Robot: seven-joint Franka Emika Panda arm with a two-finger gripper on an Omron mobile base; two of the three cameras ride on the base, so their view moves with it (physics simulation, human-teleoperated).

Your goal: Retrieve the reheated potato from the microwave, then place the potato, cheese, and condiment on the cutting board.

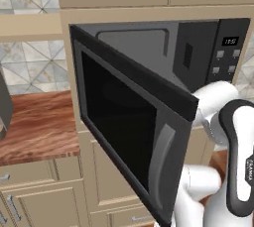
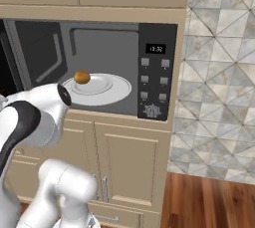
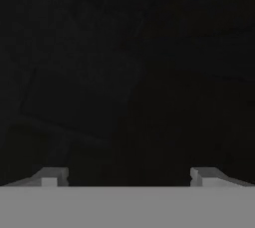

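My jaws [image 3: 128, 176] stand spread apart with nothing between them, facing something dark and featureless in the hand view. Beyond them, the large black built-in microwave [image 2: 157, 67] has its dark glass door [image 1: 129, 127] swung wide. Inside, the small rounded golden-brown potato [image 2: 82, 77] sits on the left part of a round white plate [image 2: 112, 92]. I judge it light, firm and a bit rollable (smooth skin), so I'd pinch it across its short middle, squarely, without nudging the plate
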